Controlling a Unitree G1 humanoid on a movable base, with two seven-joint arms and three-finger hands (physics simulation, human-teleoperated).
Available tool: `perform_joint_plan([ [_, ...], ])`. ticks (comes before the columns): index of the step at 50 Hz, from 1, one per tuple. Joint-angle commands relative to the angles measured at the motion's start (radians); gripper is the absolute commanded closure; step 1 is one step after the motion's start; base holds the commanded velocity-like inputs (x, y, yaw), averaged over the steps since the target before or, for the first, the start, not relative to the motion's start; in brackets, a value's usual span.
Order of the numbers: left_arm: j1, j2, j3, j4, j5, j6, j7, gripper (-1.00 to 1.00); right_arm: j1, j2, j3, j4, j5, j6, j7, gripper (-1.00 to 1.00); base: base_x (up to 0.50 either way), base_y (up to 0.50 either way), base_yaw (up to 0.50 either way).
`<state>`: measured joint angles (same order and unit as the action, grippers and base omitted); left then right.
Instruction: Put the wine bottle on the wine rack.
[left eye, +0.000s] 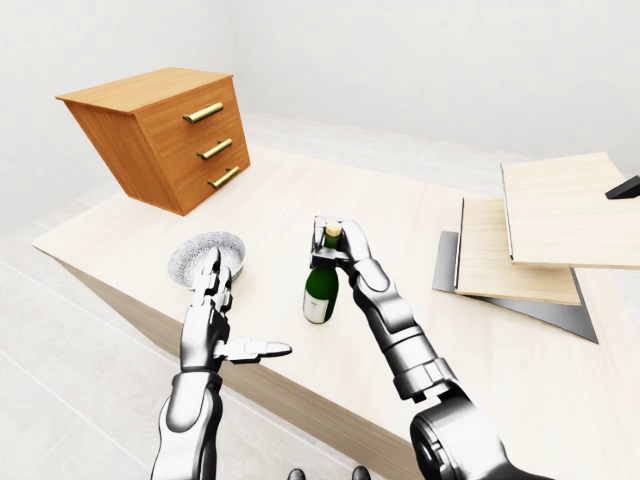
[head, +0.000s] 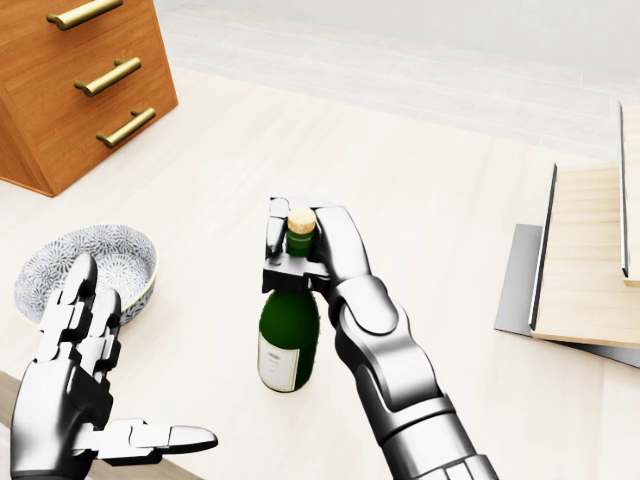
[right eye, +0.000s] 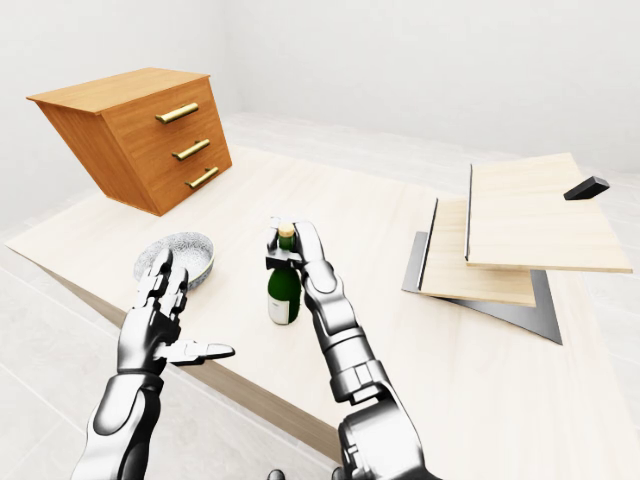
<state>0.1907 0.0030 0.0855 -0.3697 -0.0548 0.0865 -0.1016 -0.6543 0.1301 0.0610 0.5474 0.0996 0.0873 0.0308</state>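
Wine bottle (head: 288, 335) upright on pale wood bench (head: 430, 200), about mid-bench, nearer the near edge; green glass, white label, cork top. R hand (head: 300, 250) clenched round the neck just below the cork, fingers wrapped over from the right, thumb on near side; forearm runs down to lower right of head view. Bottle base looks to be on the bench surface, but can't tell for sure whether it's touching. L hand (head: 80, 385) released, holding nothing: fingers straight up, thumb stuck out to the right, hovering at near-left bench edge. Patterned grey bowl (head: 95, 262) just beyond L hand, left of bottle, well apart from it. Wooden drawer unit (left eye: 160, 135) w/ three brass handles at far left, sitting tilted. Wine rack (left eye: 540, 240) at right side of bench: stacked light wood boards on a grey base plate, well apart from bottle.
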Motion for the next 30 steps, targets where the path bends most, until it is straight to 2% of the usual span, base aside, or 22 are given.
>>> perform_joint_plan([
  [1, -0.002, 0.002, 0.003, -0.003, -0.002, 0.001, -0.002, -1.0, 0.014, 0.004, -0.012, -0.004, -0.004, 0.0, -0.006, 1.0, 0.0, 0.0, 0.0],
  [30, -0.002, 0.0, 0.011, -0.008, -0.015, 0.001, -0.008, -1.0, 0.045, -0.047, -0.035, -0.248, 0.035, 0.0, -0.035, 1.0, 0.0, 0.0, 0.0],
])
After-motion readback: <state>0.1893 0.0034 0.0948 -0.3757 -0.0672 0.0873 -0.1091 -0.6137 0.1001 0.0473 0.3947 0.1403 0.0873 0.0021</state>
